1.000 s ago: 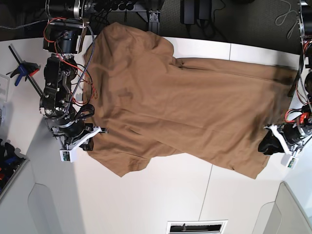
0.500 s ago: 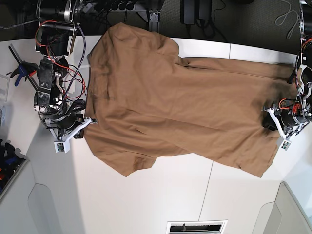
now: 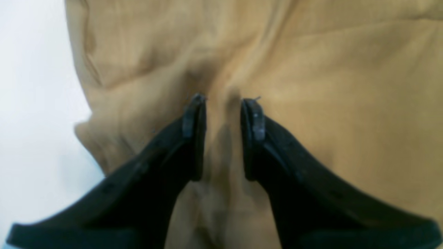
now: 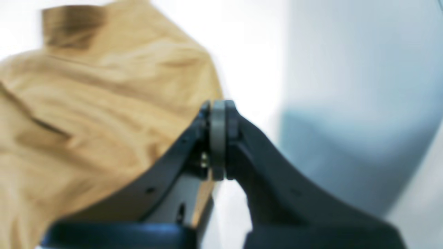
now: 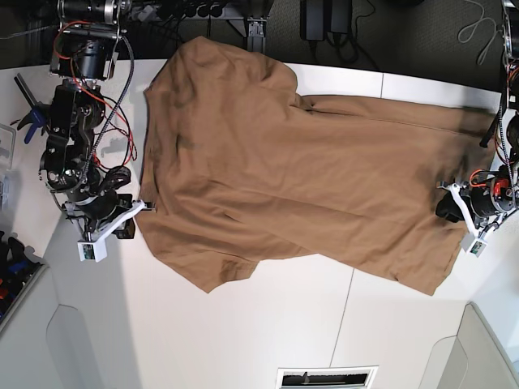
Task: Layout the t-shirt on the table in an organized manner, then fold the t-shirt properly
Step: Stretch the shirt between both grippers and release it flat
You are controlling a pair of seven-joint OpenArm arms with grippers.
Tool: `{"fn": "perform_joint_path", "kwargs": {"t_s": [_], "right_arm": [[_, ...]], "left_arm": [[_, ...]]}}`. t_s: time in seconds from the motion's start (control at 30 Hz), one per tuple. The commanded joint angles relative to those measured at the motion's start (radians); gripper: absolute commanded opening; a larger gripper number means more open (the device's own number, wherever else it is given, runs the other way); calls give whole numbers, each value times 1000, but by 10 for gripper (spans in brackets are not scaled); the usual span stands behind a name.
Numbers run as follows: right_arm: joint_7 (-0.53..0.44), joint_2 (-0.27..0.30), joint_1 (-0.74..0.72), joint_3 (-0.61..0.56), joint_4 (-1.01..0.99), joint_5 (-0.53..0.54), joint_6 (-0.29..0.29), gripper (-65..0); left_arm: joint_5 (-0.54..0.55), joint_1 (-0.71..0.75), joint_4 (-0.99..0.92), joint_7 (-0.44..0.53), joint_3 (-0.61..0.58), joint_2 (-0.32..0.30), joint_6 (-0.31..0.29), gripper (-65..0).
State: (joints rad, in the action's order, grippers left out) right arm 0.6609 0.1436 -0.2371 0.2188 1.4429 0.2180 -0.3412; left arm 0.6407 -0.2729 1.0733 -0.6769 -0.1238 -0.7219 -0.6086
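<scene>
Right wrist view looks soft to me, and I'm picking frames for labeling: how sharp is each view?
Right wrist: blurred throughout, t-shirt smeared. Left wrist: gripper tips fairly crisp, cloth soft. Base: sharpest, table evenly lit.

A blue-handled clamp (image 5: 32,120) on a dark bar lies at the bench's left edge, a grey bin (image 5: 18,271) of dark items sits lower left, and a slotted vent (image 5: 327,378) lies at the bottom centre.
</scene>
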Motion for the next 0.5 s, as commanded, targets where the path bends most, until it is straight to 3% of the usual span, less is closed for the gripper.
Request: {"fn": "perform_joint_path", "kwargs": {"t_s": [0.0,0.1,0.23,0.33,0.47], "right_arm": [[-12,8,4,4,39,15,-3,-650],[-32,8,72,5,80,13,-3,-650],[-131,8,135,12,53,6,-26,-650],[-157,8,100,12,-29,6,-103,-650],[-157,12,20,12,-125,6,-106,-650]], "left_arm": [[43,-23,15,17,19,-30,-40,-474],[93,-8,15,15,55,-43,-82,-474],[99,50,15,14,127,-43,-89,-474],[100,91,15,14,152,-43,-89,-474],[109,140,15,14,192,-43,-89,-474]]}}
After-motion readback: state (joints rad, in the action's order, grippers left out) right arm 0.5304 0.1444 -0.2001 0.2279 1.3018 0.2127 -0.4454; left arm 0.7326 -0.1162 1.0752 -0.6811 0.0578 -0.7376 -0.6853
